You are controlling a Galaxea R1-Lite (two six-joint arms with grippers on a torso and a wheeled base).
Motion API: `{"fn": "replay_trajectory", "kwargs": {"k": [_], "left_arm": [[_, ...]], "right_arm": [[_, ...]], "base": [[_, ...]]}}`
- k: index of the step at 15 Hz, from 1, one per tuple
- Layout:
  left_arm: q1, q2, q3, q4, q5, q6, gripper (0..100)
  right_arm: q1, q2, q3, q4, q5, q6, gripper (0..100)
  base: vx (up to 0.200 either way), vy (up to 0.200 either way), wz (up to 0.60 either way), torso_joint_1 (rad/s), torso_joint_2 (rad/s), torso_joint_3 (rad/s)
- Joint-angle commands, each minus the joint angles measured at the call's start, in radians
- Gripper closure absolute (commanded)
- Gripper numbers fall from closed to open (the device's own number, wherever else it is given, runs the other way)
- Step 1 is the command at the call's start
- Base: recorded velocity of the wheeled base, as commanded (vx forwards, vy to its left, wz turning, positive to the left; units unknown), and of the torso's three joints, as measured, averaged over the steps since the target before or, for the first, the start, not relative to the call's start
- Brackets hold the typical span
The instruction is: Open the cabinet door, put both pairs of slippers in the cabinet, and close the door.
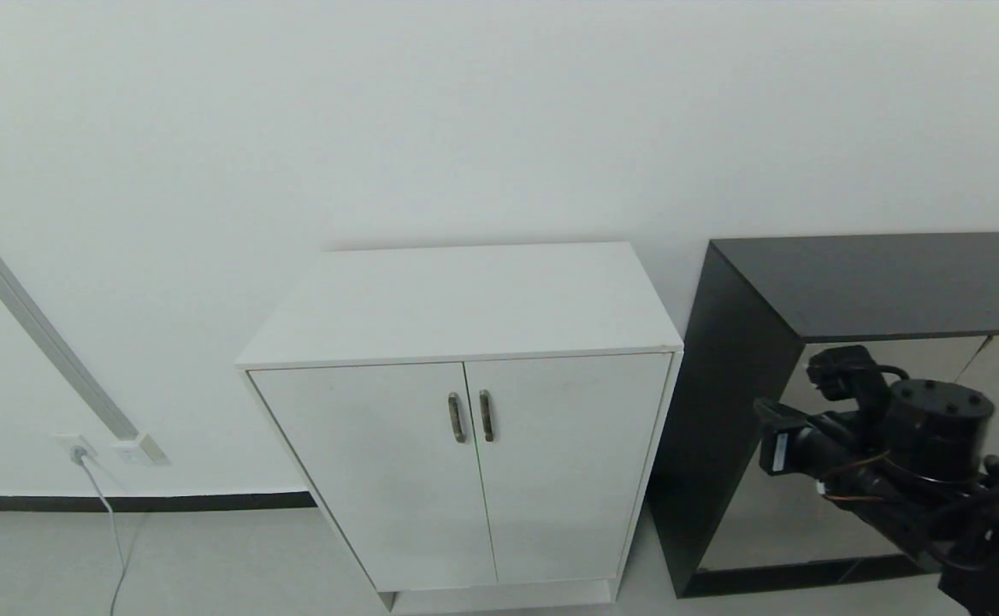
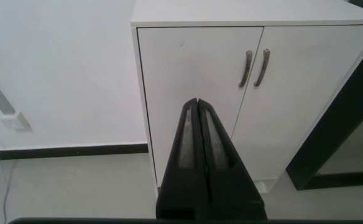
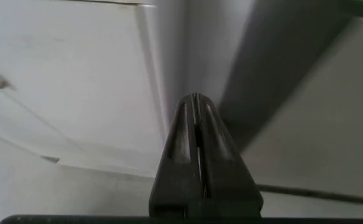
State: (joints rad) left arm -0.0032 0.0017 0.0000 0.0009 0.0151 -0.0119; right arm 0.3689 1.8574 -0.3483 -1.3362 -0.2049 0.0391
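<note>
while the cabinet [image 1: 551, 462] is closed, left gripper [image 2: 197, 102] and right gripper [image 3: 195, 97] have fingers [image 2: 185, 140] pressed together.

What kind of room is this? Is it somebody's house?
Probably a plain indoor room, maybe a hallway or a test room. A white cabinet with two shut doors stands against a bare wall, with a black-framed cabinet beside it and a socket low down.
</note>
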Motion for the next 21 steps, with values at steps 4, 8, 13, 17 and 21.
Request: {"fn": "replay_trajectory", "kwargs": {"k": [4, 8, 13, 17, 21], "left_arm": [[0.000, 0.000, 0.000, -0.001, 0.000, 0.000, 100], [0.000, 0.000, 0.000, 0.001, 0.000, 0.000, 100], [0.000, 0.000, 0.000, -0.001, 0.000, 0.000, 100], [0.000, 0.000, 0.000, -0.001, 0.000, 0.000, 100], [0.000, 0.000, 0.000, 0.001, 0.000, 0.000, 100]], "right_arm": [[-0.088, -0.307, 0.285, -0.017, -0.004, -0.008, 100], [-0.123, -0.478, 0.348, 0.089, -0.013, -0.012, 100], [-0.128, -0.871, 0.348, 0.525, 0.002, -0.008, 100], [-0.127, -1.206, 0.347, 0.887, 0.047, -0.007, 100], [-0.123, -1.413, 0.338, 1.124, 0.078, -0.007, 100]], "base": [[0.000, 0.000, 0.00, 0.000, 0.00, 0.000], [0.000, 0.000, 0.00, 0.000, 0.00, 0.000], [0.000, 0.000, 0.00, 0.000, 0.00, 0.000], [0.000, 0.000, 0.00, 0.000, 0.00, 0.000], [0.000, 0.000, 0.00, 0.000, 0.00, 0.000]]}}
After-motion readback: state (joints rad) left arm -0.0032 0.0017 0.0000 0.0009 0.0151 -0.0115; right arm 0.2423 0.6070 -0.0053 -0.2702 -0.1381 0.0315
